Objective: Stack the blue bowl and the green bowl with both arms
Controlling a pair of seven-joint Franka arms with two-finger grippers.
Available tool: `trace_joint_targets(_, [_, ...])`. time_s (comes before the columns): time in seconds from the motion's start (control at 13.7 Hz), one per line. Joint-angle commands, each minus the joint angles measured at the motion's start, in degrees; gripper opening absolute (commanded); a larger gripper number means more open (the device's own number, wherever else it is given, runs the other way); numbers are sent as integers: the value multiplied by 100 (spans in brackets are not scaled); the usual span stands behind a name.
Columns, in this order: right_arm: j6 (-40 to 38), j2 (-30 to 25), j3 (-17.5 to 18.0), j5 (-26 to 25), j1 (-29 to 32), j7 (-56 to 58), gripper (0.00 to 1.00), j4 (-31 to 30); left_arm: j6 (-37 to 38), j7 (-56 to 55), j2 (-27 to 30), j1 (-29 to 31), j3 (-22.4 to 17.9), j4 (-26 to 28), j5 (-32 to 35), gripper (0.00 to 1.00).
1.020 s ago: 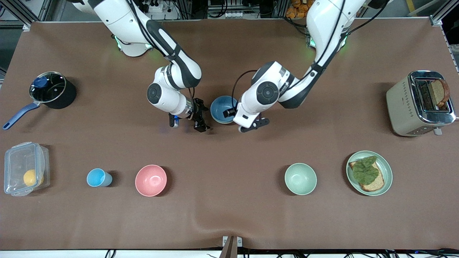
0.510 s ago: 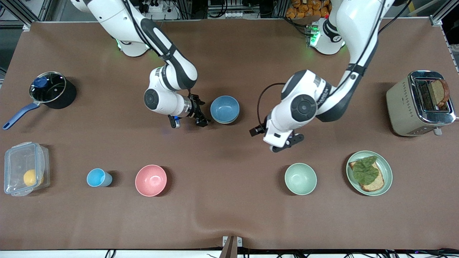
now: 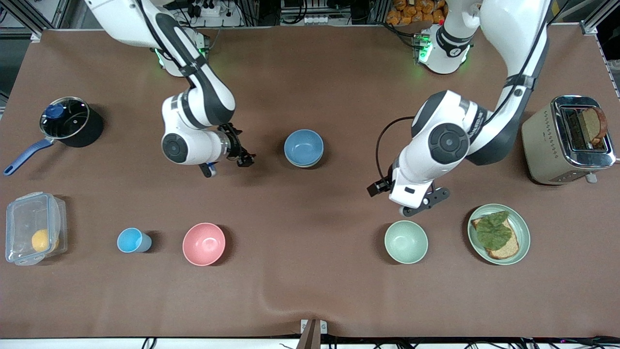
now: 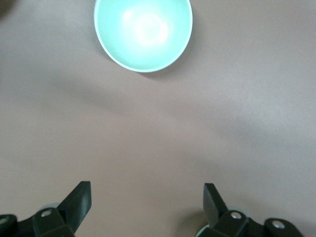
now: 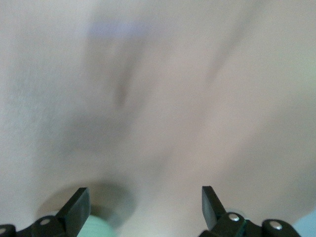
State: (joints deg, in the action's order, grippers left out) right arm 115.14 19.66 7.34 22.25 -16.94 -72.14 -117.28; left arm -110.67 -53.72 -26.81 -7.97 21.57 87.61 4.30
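The blue bowl (image 3: pixel 303 147) stands upright mid-table; a pale edge shows under its near side. The green bowl (image 3: pixel 406 241) stands upright nearer the front camera, toward the left arm's end, and also shows in the left wrist view (image 4: pixel 143 33). My left gripper (image 3: pixel 424 202) is open and empty over bare table just short of the green bowl; its own view shows it too (image 4: pixel 147 191). My right gripper (image 3: pixel 242 156) is open and empty over bare table beside the blue bowl, toward the right arm's end; its own view shows it too (image 5: pixel 145 195).
A pink bowl (image 3: pixel 204 244), a light-blue cup (image 3: pixel 132 240) and a clear box (image 3: pixel 33 228) with a yellow fruit line the near row. A green plate (image 3: pixel 522 228) with bread and lettuce lies beside the green bowl. A toaster (image 3: pixel 566 139) and a pot (image 3: pixel 68 121) stand at the ends.
My left gripper left the blue bowl and swung toward the left arm's end, over to the green bowl. My right gripper drew away from the blue bowl toward the right arm's end.
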Motion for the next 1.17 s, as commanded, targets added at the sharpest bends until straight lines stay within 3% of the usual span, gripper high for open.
trace_joint_targets(0.0, [-719, -330, 66, -668, 374, 104, 100, 91, 326, 352, 474, 312, 32, 11, 124, 100])
trace_joint_targets(0.22, [-1396, -647, 66, -950, 813, 848, 100, 100, 660, 433, 685, 559, 23, -349, 124, 100])
trace_joint_targets(0.51, [-2222, -972, 57, -1458, 1507, 2009, 100, 284, 967, 1116, 1169, 1007, 40, -306, 124, 100])
trace_joint_targets(0.8, [-3057, -1148, 57, -1829, 2088, 3090, 100, 924, 1477, 2056, 1451, 1341, 40, -262, 124, 100])
trace_joint_targets(0.95, [-3558, -1140, 57, -2057, 2290, 3355, 100, 1547, 1513, 2636, 1862, 1552, 6, 26, 106, 100])
trace_joint_targets(1.09, [-3928, -1131, 48, -2076, 2466, 3417, 100, 2189, 1513, 2963, 2327, 1168, -546, 430, 19, 100])
